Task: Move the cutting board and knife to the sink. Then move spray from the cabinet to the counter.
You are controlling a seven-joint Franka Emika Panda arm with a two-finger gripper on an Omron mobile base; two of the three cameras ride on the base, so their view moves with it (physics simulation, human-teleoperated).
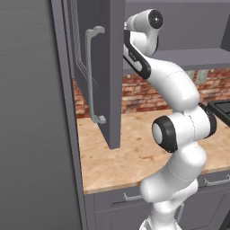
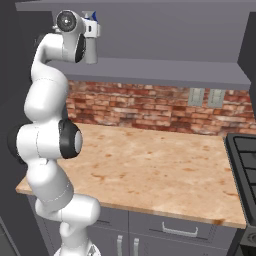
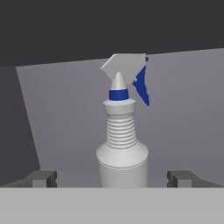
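The gripper (image 3: 112, 177) has its jaws spread wide, one tip at each lower corner of the hand view, gripping nothing. Centred between them (upright, nozzle toward upper right) stands the spray (image 3: 122, 144) inside the cabinet (image 1: 105, 67). At upper left of the right base view, it shows beside the wrist, above the counter (image 2: 150, 170).
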